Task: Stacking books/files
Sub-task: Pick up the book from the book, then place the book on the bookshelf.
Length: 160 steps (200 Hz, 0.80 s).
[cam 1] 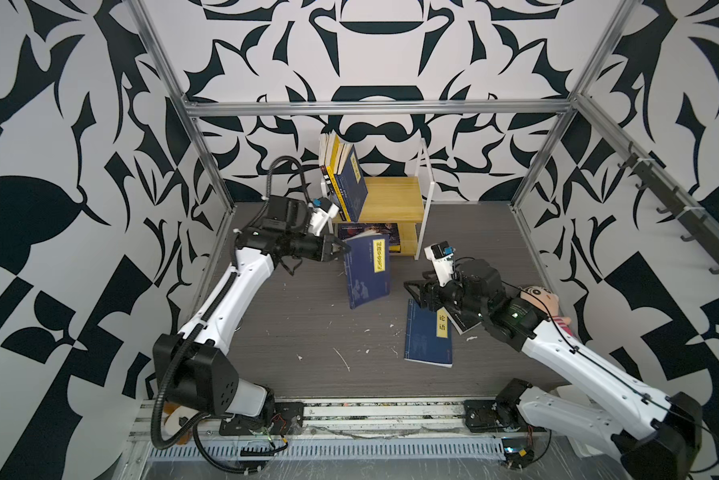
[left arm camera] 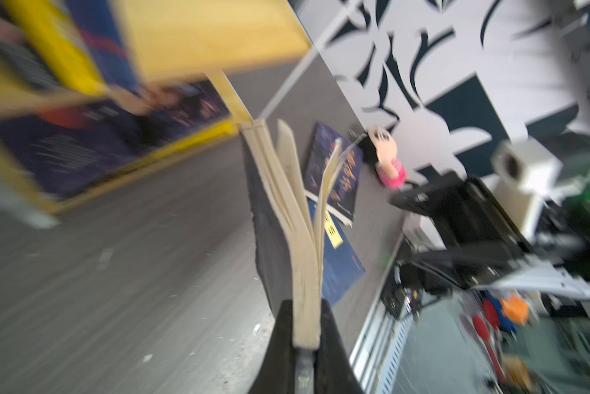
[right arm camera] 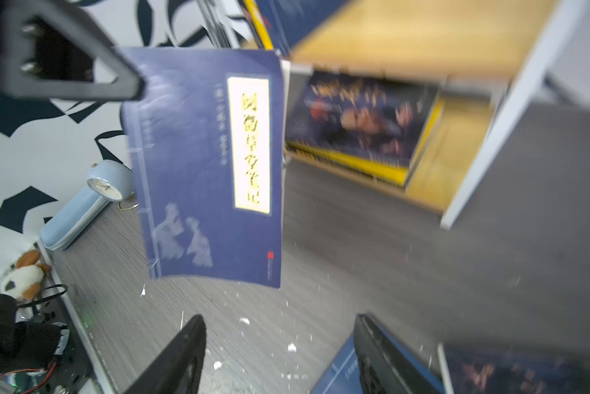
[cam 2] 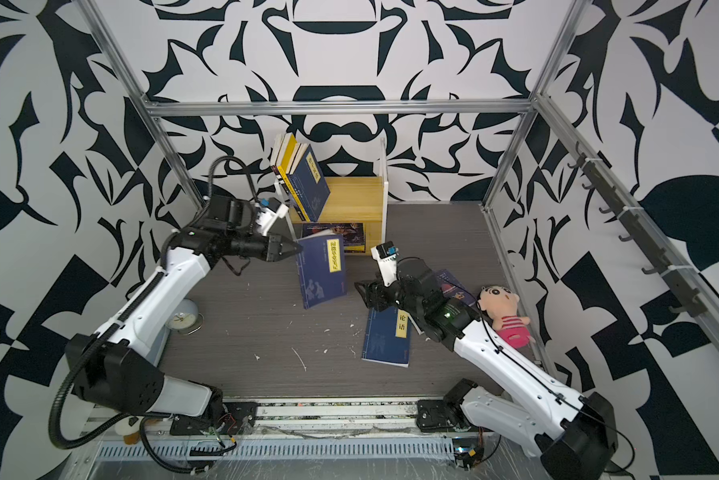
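My left gripper [cam 1: 343, 249] [cam 2: 297, 249] [left arm camera: 307, 327] is shut on the top corner of a navy book with a yellow label [cam 1: 368, 272] [cam 2: 322, 270] [right arm camera: 211, 163]. The book hangs upright in front of the shelf, its pages [left arm camera: 297, 238] fanning slightly. My right gripper [cam 1: 413, 296] [cam 2: 364, 295] [right arm camera: 279, 322] is open and holds nothing. It hovers over a second navy book [cam 1: 428, 336] [cam 2: 386, 338] lying flat on the table. A dark purple-blue book [cam 2: 453, 286] [left arm camera: 334, 170] lies partly under the right arm. Several books [cam 1: 345, 174] lean at the left of the upper shelf.
The wooden shelf with a white frame [cam 1: 395, 199] stands at the back, with a dark book [cam 1: 370, 232] flat on its lower level. A plush doll [cam 2: 501, 311] lies at the right, a clock [cam 2: 183, 320] and a light-blue pencil case [right arm camera: 71, 221] at the left.
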### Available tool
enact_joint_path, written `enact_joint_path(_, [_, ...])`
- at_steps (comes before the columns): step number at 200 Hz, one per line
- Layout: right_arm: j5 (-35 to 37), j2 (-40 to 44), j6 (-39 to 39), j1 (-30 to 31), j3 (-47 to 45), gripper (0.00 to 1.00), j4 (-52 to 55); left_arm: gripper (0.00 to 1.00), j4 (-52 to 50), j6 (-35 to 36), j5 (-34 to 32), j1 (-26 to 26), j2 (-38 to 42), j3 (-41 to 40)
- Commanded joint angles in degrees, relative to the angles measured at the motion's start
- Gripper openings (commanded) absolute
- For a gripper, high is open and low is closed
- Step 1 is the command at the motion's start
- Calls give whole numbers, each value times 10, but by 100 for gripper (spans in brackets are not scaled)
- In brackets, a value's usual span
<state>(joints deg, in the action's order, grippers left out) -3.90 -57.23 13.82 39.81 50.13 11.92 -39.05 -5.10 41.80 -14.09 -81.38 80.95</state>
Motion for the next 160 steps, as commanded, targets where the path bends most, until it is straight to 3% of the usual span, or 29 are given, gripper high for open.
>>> enact_joint_path(1, [123,-21,-39,38,73,69,13,0,-39,-14,23,42,52,43])
enact_joint_path(40, [241,-124,-56,149,206,67,9,0,-30,-72,14,117,79,50])
enact_joint_path(82, [375,-306,-81,243,390,66,62,0,-14,-116,21,141,102,49])
enact_joint_path(111, [458,-430,-78,270,549,66,150,0,-8,-128,21,145,103,45])
enact_joint_path(160, [470,-600,-64,273,791,70,294,0,-1,-137,20,144,102,40])
